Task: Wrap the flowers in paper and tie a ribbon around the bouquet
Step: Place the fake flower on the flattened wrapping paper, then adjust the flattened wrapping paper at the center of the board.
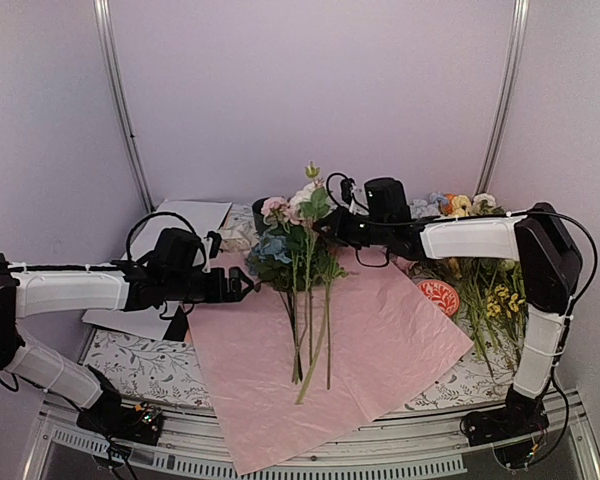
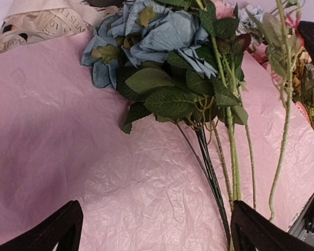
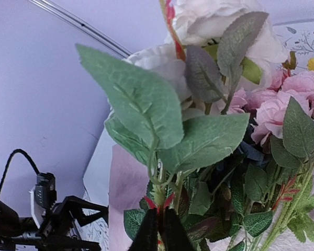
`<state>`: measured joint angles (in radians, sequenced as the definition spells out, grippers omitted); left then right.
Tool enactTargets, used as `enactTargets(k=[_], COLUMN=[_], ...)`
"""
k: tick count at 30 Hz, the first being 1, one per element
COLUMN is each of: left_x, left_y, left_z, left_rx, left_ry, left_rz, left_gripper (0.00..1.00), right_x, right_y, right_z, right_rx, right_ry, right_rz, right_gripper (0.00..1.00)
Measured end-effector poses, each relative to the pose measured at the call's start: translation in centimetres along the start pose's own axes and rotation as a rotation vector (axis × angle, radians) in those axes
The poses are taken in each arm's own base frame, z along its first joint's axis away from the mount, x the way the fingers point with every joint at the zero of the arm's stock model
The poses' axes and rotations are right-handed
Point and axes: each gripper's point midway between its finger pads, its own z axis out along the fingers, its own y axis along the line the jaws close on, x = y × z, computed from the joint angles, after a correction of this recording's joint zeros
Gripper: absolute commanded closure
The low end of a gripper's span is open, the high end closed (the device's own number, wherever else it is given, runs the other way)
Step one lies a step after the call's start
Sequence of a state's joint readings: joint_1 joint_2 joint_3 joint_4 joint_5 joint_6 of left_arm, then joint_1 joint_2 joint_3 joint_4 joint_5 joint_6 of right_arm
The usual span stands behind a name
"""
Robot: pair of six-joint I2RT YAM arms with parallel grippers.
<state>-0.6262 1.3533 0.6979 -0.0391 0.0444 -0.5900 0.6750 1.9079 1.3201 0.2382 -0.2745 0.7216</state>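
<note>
- I saw the right pincer [image 3: 159,219] pinched shut on a leafy stem of the flowers [image 1: 298,240], with the pink blooms just beyond its tips.
- The left pincer [image 1: 244,285] stood wide open and empty, low over the paper [image 1: 380,340].
- The flowers lay just to that pincer's right, blue head ahead of it, stems running back beside its right finger [image 2: 256,230].
- The stems rested on the paper, between the two pincers.

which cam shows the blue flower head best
The left wrist view: the blue flower head fills the upper frame, petals sharp, over the paper. The top external view shows it small among the flowers. The right wrist view shows mostly leaves and pink blooms; the blue is hidden.
</note>
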Motion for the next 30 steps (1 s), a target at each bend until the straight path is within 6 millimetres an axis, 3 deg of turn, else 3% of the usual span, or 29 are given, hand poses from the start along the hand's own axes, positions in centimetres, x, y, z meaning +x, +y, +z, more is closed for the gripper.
enactTargets(k=[2,4,10,15,19,21,25,27,30], left_x=[0.1,0.2,0.8,1.7,2.4,3.0,4.3,4.9,6.6], left_y=[0.1,0.2,0.7,1.7,2.9,3.6,5.2,5.8,6.6], left_z=[0.0,0.0,0.1,0.0,-0.4,-0.5,-0.5,-0.5,-0.5], left_rx=[-0.001,-0.004,-0.015,-0.039,-0.066,-0.077,-0.104,-0.111,-0.114], left_ry=[0.002,0.004,0.018,0.041,0.059,0.07,0.097,0.11,0.144], left_rz=[0.0,0.0,-0.003,-0.026,-0.069,-0.095,-0.159,-0.188,-0.233], left_gripper=[0.01,0.01,0.01,0.01,0.01,0.01,0.01,0.01,0.01], right_x=[0.4,0.2,-3.4,-5.2,-5.7,-4.6,-0.2,2.3,5.1], right_y=[-1.2,-2.0,-1.1,-2.1,-6.3,-9.1,-15.1,-17.2,-18.6], right_z=[0.7,1.2,0.2,-4.6,-10.7,-13.7,-19.5,-21.3,-22.5], right_rx=[0.027,0.059,0.131,0.275,0.44,0.519,0.669,0.721,0.754], right_ry=[0.023,0.048,0.049,0.088,0.147,0.188,0.31,0.374,0.457], right_rz=[-0.008,-0.034,-0.186,-0.29,-0.265,-0.22,-0.096,-0.042,-0.001], right_gripper=[0.63,0.55,0.4,0.26,0.03,0.0,0.07,0.13,0.27])
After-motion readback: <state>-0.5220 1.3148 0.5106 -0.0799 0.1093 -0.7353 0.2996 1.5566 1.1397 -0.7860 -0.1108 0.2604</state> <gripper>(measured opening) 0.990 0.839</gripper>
